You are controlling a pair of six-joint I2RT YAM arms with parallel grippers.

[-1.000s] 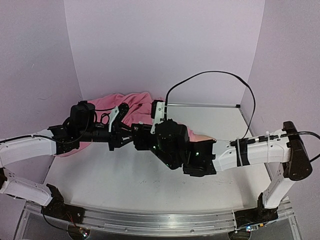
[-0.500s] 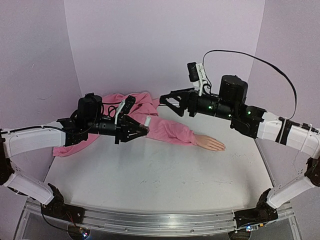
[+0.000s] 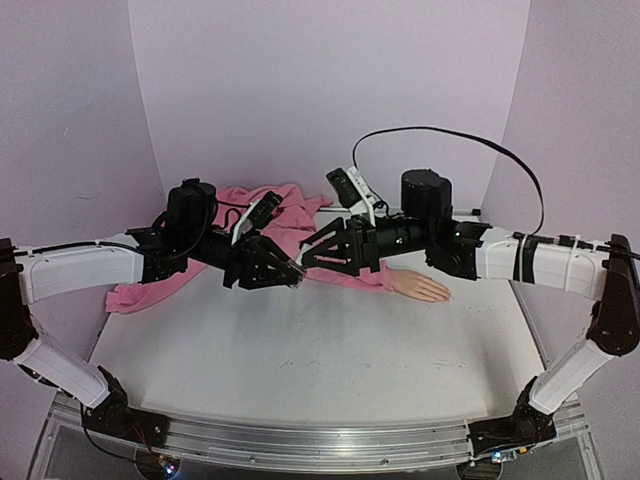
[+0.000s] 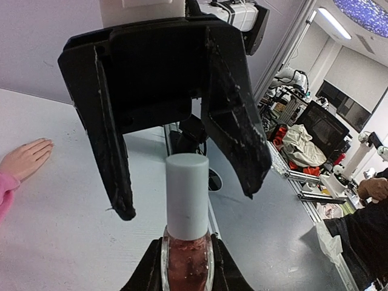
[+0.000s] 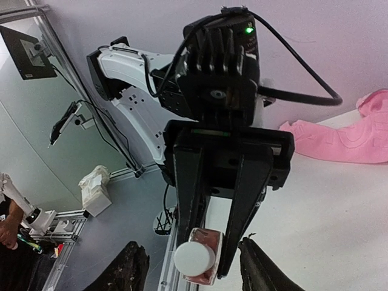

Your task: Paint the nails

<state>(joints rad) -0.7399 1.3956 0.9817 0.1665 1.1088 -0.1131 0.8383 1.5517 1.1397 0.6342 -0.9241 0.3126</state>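
Observation:
My left gripper [image 3: 288,270] [image 4: 187,268] is shut on the glass body of a small pinkish polish bottle [image 4: 187,262] with a pale cap [image 4: 188,194] [image 5: 194,259], held above the table. My right gripper [image 3: 309,258] [image 5: 191,257] faces it, open. Its black fingers [image 4: 239,133] stand either side of the cap, apart from it. The peach mannequin hand [image 3: 420,287] [image 4: 24,159] lies flat on the table, right of both grippers, in a pink sleeve [image 3: 345,268]. Its nails are too small to make out.
The pink garment [image 3: 262,205] [image 5: 345,136] is bunched at the back left of the white table [image 3: 320,360], under the left arm. Purple walls close in the back and both sides. A black cable [image 3: 450,135] arcs over the right arm.
The right arm has swung from in front of the mannequin hand up to the back, then down and left to face the bottle. The left gripper moved slightly right, still gripping the bottle.

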